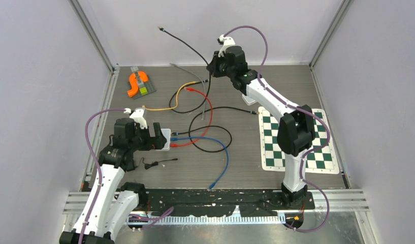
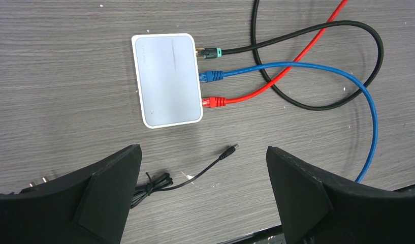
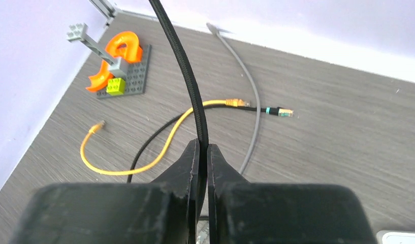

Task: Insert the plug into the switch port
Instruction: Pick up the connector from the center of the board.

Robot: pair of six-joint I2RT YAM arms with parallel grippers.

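The white switch (image 2: pixel 167 79) lies flat on the table with black, blue and red plugs in its right side; it also shows in the top view (image 1: pixel 167 133). My left gripper (image 2: pixel 202 150) is open and empty just near of the switch, seen in the top view (image 1: pixel 157 138) hovering over it. My right gripper (image 3: pixel 202 145) is shut on a black braided cable (image 3: pixel 187 76) at the far middle of the table (image 1: pixel 211 68). That cable rises to the far left and its plug (image 1: pixel 161 28) hangs in the air, out of the right wrist view.
A thin black power cord with a barrel plug (image 2: pixel 229 151) lies between my left fingers. Yellow (image 3: pixel 144 152) and grey (image 3: pixel 248 91) cables and a teal-banded plug (image 3: pixel 281 112) lie below my right gripper. A brick plate with an orange piece (image 1: pixel 139 84) sits far left, a chessboard mat (image 1: pixel 296 140) right.
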